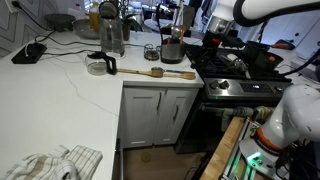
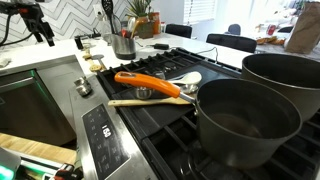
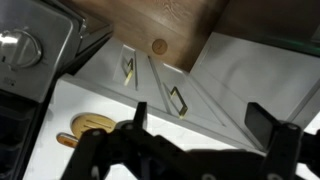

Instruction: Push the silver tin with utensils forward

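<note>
The silver tin with utensils [image 1: 172, 48] stands on the white counter [image 1: 70, 95] beside the stove, with dark handles sticking up. It also shows in an exterior view [image 2: 124, 43] at the stove's far corner. My gripper [image 3: 203, 112] is open and empty, hanging above the counter's front edge over the cabinet doors. It is apart from the tin, toward the counter's front [image 2: 38, 22], and shows high up near the stove in an exterior view [image 1: 213, 36]. The tin is out of the wrist view.
A wooden spoon [image 1: 165, 72] lies on the counter in front of the tin and shows in the wrist view [image 3: 90, 125]. A small dark cup [image 1: 152, 52] and a tall jug [image 1: 112, 30] stand beside the tin. Pots [image 2: 245, 120], one with an orange handle [image 2: 150, 84], sit on the stove.
</note>
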